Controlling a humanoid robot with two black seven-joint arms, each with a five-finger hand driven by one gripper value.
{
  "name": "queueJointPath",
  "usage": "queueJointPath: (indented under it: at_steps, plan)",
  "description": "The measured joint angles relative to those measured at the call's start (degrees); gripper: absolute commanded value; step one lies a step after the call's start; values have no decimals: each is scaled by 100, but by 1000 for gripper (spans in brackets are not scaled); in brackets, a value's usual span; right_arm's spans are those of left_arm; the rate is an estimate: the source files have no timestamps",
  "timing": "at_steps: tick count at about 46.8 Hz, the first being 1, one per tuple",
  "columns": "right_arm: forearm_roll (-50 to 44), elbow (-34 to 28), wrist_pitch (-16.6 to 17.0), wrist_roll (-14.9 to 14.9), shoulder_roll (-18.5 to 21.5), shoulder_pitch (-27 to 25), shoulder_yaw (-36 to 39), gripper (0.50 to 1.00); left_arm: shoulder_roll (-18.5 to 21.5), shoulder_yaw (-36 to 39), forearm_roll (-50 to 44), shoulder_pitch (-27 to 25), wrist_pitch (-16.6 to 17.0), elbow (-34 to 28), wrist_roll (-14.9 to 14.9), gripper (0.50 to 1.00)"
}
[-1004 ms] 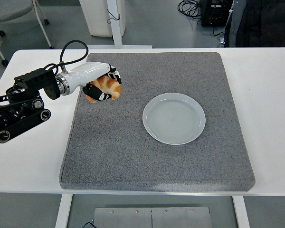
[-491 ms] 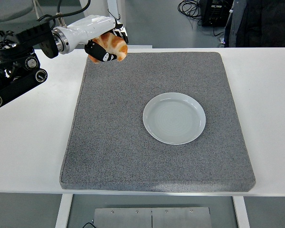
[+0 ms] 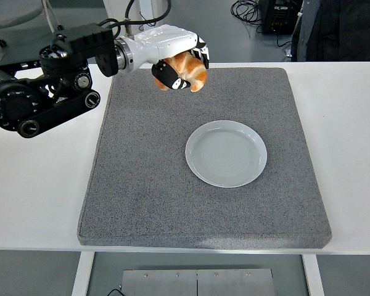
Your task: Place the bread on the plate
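Black, boxy left arm (image 3: 46,98) with round joint discs and screws; looping black cable; glossy white left hand (image 3: 172,58) shell, black fingers.

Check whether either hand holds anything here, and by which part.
The left hand holds the bread, fingers curled over its top and sides, up above the grey mat's far edge. The right hand is out of view.

A lab: white table (image 3: 351,117) with grey mat (image 3: 172,185), floor cables (image 3: 246,9), black equipment (image 3: 277,15) behind.
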Motion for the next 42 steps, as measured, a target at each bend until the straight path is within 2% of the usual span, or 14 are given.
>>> queueJointPath:
  at_steps: [24,31,36,42]
  plan:
    - [1,0,0,0,0,-2,0,1000,-1333,498,-4,-240,-7,489,-94,500]
    - [1,0,0,0,0,-2,0,1000,-1734,622,1,-209,-2,687,-280,500]
    - [2,0,0,0,0,-1,0,1000,-1863,659,17,-155,2,819,-301,500]
    - [0,0,0,0,0,-2,0,1000,-1981,1074,24,-133,21,1038,-298,500]
